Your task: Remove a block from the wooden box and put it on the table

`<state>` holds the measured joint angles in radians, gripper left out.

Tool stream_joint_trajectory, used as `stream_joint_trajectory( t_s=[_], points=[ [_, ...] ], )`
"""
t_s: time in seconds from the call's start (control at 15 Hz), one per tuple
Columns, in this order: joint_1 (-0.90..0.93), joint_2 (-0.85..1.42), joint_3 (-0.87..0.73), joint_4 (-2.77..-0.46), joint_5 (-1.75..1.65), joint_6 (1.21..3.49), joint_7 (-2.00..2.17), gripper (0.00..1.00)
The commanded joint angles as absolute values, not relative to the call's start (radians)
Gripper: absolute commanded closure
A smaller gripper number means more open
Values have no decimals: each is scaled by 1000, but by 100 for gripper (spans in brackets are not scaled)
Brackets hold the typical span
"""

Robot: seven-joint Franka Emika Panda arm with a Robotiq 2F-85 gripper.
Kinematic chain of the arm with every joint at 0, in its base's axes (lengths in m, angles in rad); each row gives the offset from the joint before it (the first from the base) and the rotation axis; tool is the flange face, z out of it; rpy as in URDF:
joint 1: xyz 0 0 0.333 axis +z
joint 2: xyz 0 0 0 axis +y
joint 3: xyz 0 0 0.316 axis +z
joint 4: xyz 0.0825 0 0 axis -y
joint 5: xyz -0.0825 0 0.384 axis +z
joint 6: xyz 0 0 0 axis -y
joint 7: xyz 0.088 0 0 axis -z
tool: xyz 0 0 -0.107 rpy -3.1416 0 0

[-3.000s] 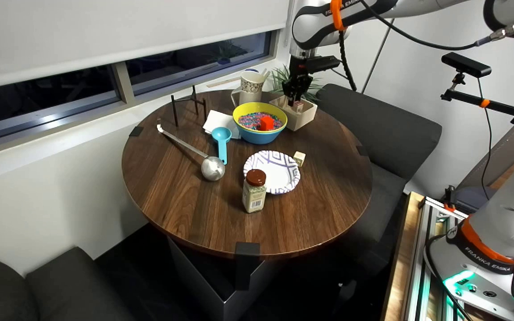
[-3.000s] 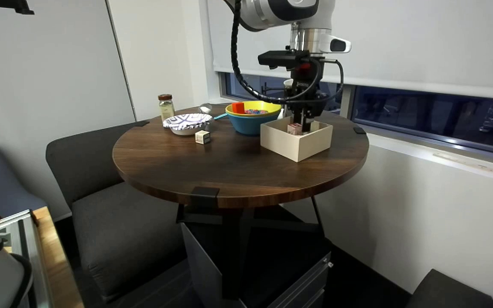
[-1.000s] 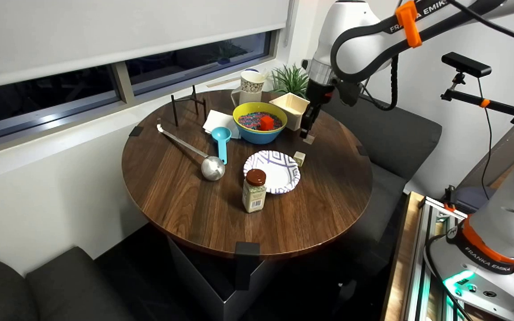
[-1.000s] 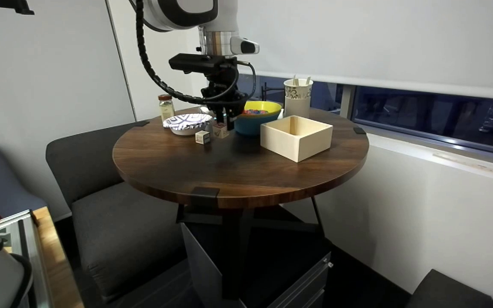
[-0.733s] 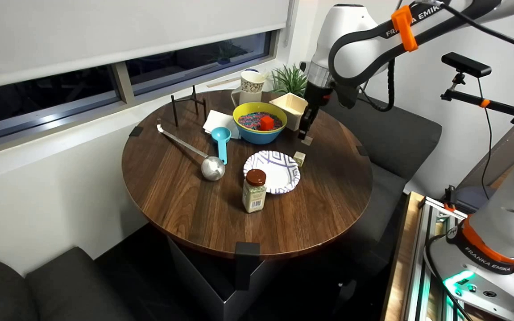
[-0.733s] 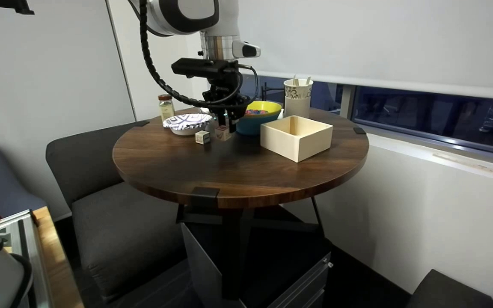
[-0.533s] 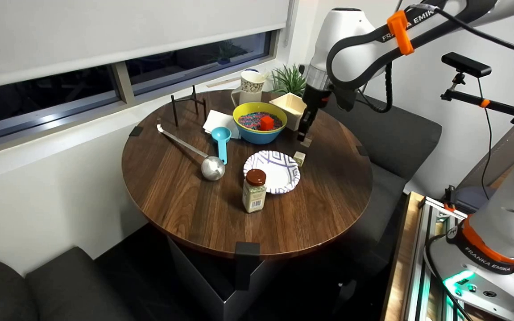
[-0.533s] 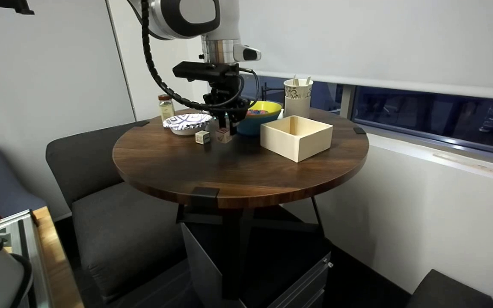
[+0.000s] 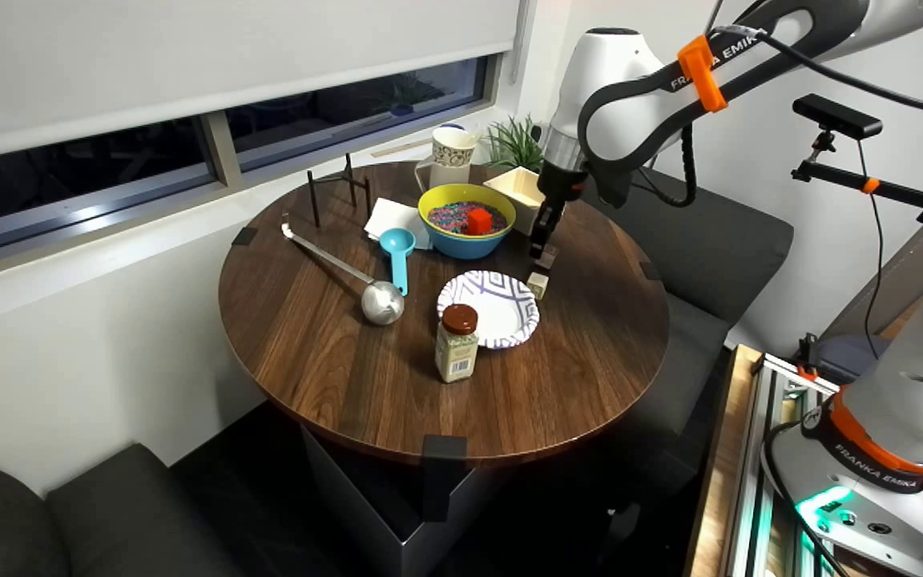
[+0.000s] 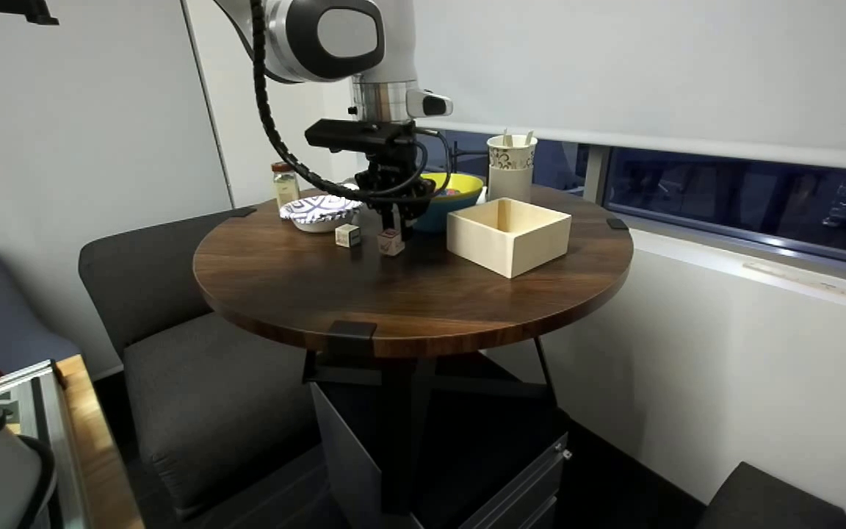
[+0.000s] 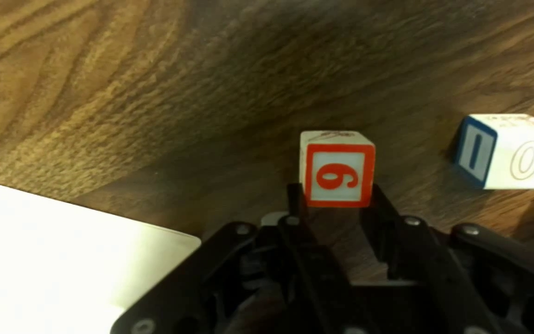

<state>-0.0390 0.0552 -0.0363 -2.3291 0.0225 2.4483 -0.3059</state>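
My gripper [image 11: 335, 197] is shut on a wooden block with a red-framed 6 or 9 [image 11: 339, 174]; one finger stands on each side of it. The held block also shows in both exterior views [image 9: 546, 257] [image 10: 391, 243]. It is at or just above the dark brown round table [image 10: 305, 286]; I cannot tell if it touches. The pale wooden box [image 10: 510, 239] stands beside the gripper and shows in both exterior views [image 9: 519, 216]. No block shows in the visible part of its inside. A pale, overexposed shape, probably the box, fills the wrist view's lower left.
A second block [image 11: 508, 150] with a blue-framed face lies near the held block, by the patterned paper bowl [image 9: 501, 308]. The stacked yellow and blue bowls [image 9: 465, 244] stand close to the gripper. A spice jar [image 9: 457, 344], ladle [image 9: 382, 303] and blue scoop [image 9: 398, 252] lie farther off.
Three seconds ago my gripper was down in the wooden box at the block. It has carried the block out beside the box. Over the last second it has sunk toward the table.
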Motion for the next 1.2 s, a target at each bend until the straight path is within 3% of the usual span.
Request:
stream_joint_trajectory(
  t_s=[0.0,0.4,0.67,1.13],
  points=[
    [-42,71,-31,-2319,18,2451,-324,40],
    [-39,-39,-30,-2323,30,2311,-313,0],
    [-36,-163,-46,-2291,89,2186,-339,0],
    [20,-302,-108,-2273,352,2265,-499,0]
  ],
)
